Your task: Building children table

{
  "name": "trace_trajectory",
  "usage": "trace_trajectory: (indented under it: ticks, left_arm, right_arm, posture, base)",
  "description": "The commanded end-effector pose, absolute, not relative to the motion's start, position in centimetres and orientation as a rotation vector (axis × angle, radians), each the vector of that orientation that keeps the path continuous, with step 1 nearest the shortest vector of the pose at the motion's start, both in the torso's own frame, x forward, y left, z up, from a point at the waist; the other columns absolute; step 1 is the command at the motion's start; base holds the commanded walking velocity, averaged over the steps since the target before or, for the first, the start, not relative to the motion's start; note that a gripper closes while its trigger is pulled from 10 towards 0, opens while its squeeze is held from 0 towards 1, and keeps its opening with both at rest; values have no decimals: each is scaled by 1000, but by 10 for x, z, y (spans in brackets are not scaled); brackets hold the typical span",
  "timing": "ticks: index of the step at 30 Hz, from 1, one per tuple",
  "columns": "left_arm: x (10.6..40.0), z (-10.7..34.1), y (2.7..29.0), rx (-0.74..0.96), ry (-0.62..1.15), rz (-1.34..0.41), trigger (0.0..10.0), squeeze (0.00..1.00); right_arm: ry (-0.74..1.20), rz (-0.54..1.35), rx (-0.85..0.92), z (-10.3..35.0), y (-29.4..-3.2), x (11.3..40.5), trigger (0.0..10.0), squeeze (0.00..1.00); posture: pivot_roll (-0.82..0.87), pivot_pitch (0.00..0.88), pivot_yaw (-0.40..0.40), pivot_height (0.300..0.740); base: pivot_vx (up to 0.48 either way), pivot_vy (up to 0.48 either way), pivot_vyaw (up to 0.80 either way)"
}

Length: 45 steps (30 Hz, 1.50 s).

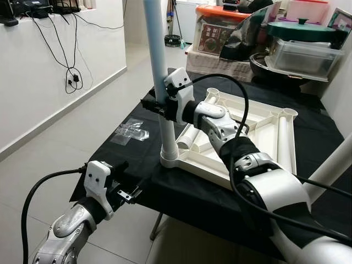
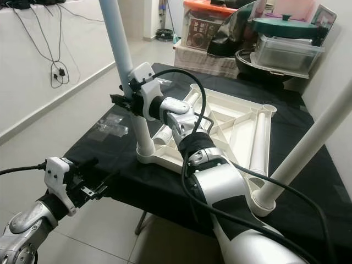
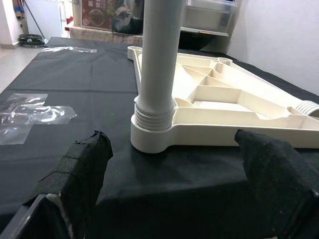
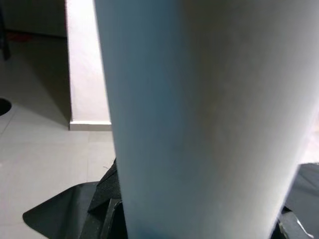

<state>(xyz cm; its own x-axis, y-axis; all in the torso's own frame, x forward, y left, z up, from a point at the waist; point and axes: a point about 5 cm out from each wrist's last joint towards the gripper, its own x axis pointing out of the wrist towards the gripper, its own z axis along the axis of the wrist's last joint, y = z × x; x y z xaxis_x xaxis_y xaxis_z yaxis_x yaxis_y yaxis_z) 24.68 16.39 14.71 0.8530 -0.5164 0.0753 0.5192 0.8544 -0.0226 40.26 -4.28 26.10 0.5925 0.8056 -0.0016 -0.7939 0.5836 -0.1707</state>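
The right gripper (image 1: 155, 104) is clamping the white table leg (image 1: 157, 66) standing upright in the upturned tabletop's (image 1: 258, 129) corner socket (image 1: 169, 158); twisting it squarely should seat the threads, while the left gripper (image 1: 132, 193) is hovering spread apart by the table edge

Right tool (image 1: 155, 105) clamped, arm outstretched — left tool (image 1: 133, 193) low, fingers (image 3: 82, 169) apart.

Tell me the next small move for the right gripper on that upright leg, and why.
Probably keep twisting: the right gripper is clamped on the upright table leg, whose threads show above the corner socket of the upturned tabletop. The left gripper waits open below.
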Motion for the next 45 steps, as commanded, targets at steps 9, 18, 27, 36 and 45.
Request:
trace_trajectory:
  ticks: [9,18,27,36,45]
  left_arm:
    - [245,143,163,-56,-55,-527,10000,0]
    - [246,142,165,-61,-51,-517,10000,0]
    - [247,141,164,-63,-47,-515,10000,0]
    - [247,141,167,-58,-45,-503,10000,0]
    - [249,140,166,-60,-44,-507,10000,0]
  right_arm:
    - [179,881,-14,212,-47,400,0,0]
    - [235,1165,-2,201,-60,387,0,0]
    - [237,1191,-16,198,-80,386,0,0]
    - [273,1182,12,194,-94,385,0,0]
    - [303,1056,2,188,-105,390,0,0]
  posture:
    - [110,0,-136,740]
    - [99,0,-129,740]
    - [100,0,-125,740]
    - [107,0,-122,740]
    - [101,0,-116,740]
  base:
    - [0,0,0]
    - [0,0,0]
    - [0,0,0]
    - [0,0,0]
    - [0,0,0]
